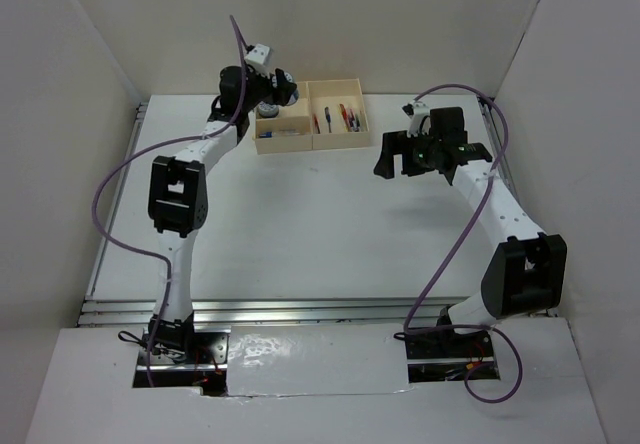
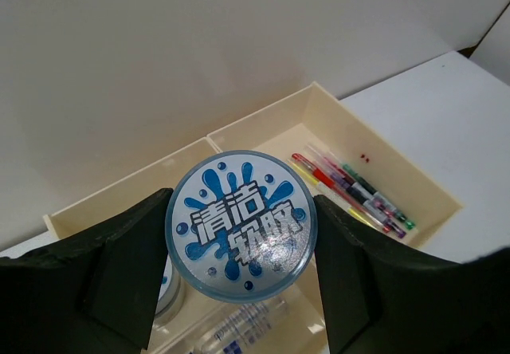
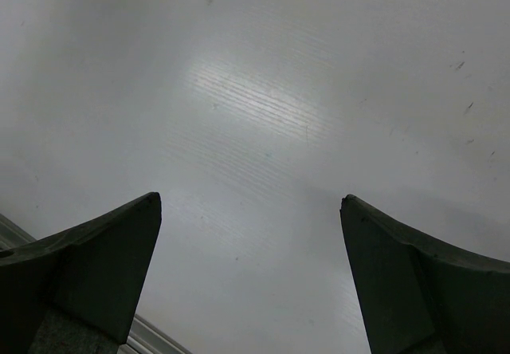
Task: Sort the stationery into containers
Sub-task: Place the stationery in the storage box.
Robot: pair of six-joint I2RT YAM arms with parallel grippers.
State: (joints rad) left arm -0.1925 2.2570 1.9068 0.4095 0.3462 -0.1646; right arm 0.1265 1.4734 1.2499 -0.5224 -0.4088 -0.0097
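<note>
1. Top view:
   - The cream box [image 1: 300, 145] sits by the far edge of the counter [image 1: 320, 224], a bit left of mid.
   - Left tool [image 1: 272, 101] hangs over the box's far-left part. What it holds is a round blue-and-white cylinder.
   - Pens [image 1: 345, 117] lie in the big right section.
   - Right tool [image 1: 398, 164] is off to the box's right, above bare counter, w/ nothing near it.

2. Left wrist view:
   - Left tool [image 2: 241, 234] is clamped on a round blue-and-white cylinder [image 2: 241, 225], w/ both fingers pressed on its sides and the printed face toward the cam.
   - Below it lies a second cylinder [image 2: 169, 286] in a small section.
   - A clear tube [image 2: 239, 330] lies in the section nearer the cam.
   - Red, blue and other pens [image 2: 351, 190] are across the divider.
   - Box rim [image 2: 382, 143] is well below the held piece.

3. Right wrist view:
   - Right tool [image 3: 251, 274] has its jaws spread wide and empty, w/ only counter [image 3: 263, 115] under it.

4. Step in hand, prob.: dropping the held cylinder in beside its twin.

5. Next move needs:
   - Lower it into that small section, clear of the divider and the other cylinder.
   - Then spread the fingers and lift straight up.
   - No loose stationery shows on the counter, so this looks like the last piece.
</note>
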